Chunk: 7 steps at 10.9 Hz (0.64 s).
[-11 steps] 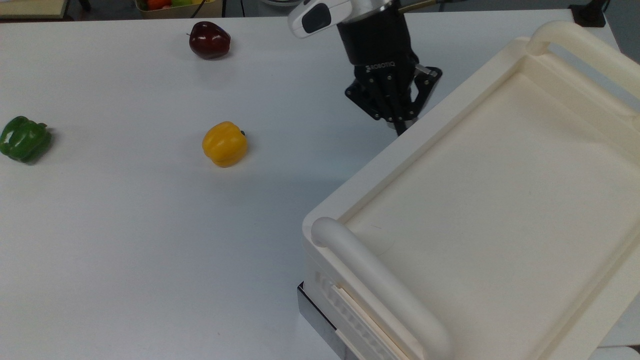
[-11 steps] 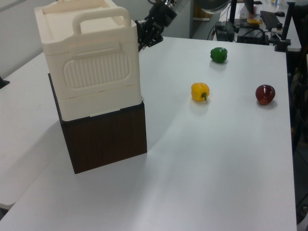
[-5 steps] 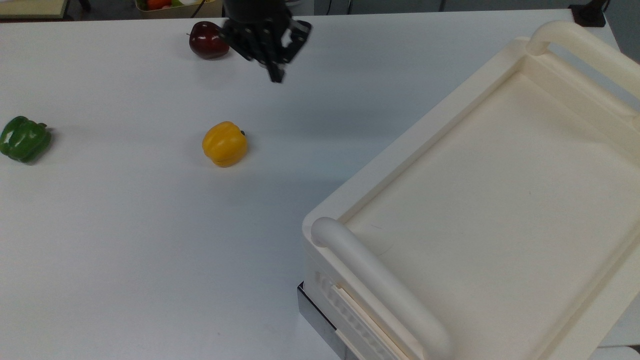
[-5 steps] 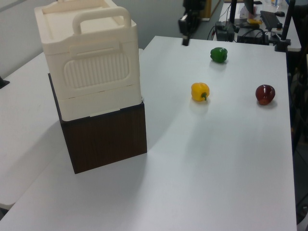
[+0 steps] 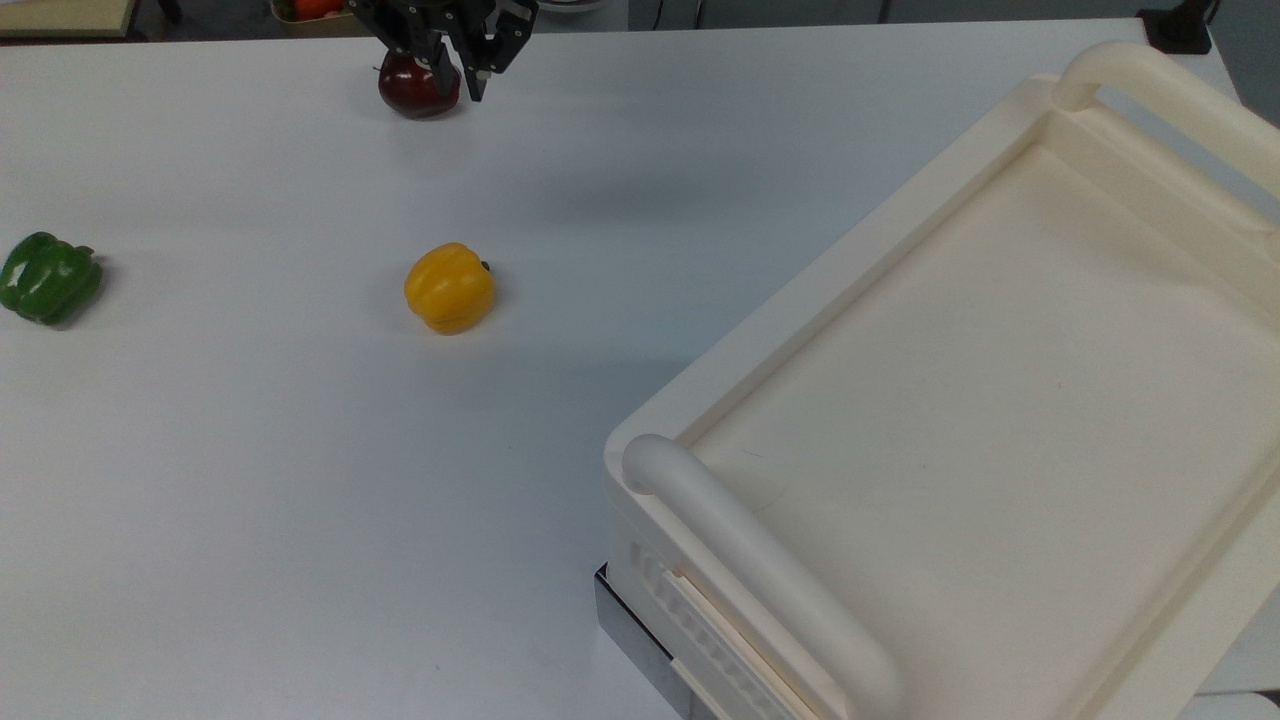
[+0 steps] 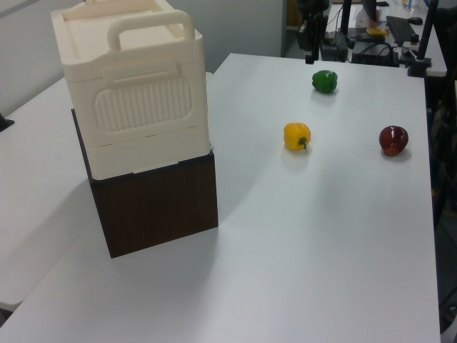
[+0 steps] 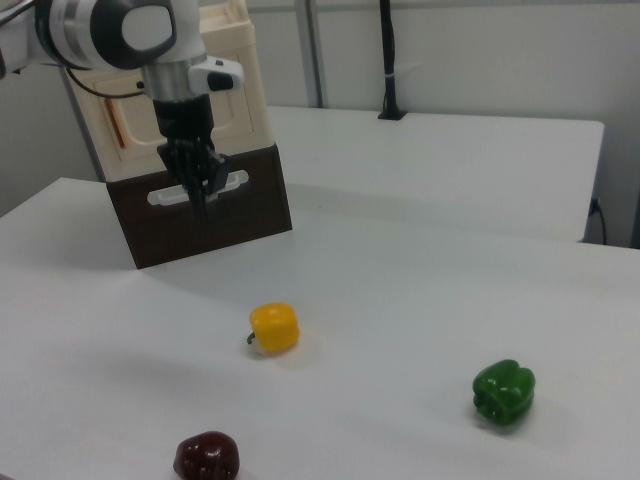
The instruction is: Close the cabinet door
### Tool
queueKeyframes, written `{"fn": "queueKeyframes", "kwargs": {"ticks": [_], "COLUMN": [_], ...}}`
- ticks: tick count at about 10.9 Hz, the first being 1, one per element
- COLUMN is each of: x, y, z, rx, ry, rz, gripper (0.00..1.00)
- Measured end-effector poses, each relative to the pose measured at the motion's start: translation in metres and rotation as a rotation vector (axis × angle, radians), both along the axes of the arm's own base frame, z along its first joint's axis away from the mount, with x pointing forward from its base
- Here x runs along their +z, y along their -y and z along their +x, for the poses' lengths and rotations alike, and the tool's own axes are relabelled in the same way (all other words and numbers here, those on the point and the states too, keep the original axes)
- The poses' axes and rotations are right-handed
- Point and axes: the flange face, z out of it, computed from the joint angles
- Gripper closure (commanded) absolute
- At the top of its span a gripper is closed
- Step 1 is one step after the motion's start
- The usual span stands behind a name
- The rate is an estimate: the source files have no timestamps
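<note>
In the right view the cabinet door [image 7: 240,110] is a cream panel lying flush with the front of the cream cabinet [image 7: 250,40], with a thin copper handle [image 7: 117,125] near the right view's left edge. My gripper [image 7: 203,200] is seen there against the cabinet's brown base, fingers together and holding nothing. The top view has the gripper [image 5: 458,80] at the far edge, above the red apple [image 5: 418,85] and well away from the cabinet [image 5: 1000,400]. In the left view the gripper [image 6: 312,48] is beyond the cabinet [image 6: 132,107], near the table's far end.
A yellow pepper [image 5: 450,288] lies mid-table and a green pepper [image 5: 48,278] at the top view's left. The cabinet has thick tube handles [image 5: 760,580] on top and a dark brown base [image 6: 157,204]. White table [image 5: 250,500] stretches in front.
The gripper has swung away from the cabinet's side, crossing to the top view's left and far edge, and now hangs above the red apple. Nothing else has moved.
</note>
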Motion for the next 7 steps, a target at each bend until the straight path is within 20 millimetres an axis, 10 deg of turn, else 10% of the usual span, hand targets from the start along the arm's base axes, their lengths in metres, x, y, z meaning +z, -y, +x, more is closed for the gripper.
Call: {"fn": "queueKeyframes", "kwargs": {"ticks": [7], "x": [-0.006], "y": [0.003], "z": [-0.036], "rx": [0.019], "ry": [-0.026], "rz": [0.021], "gripper": [0.0]}}
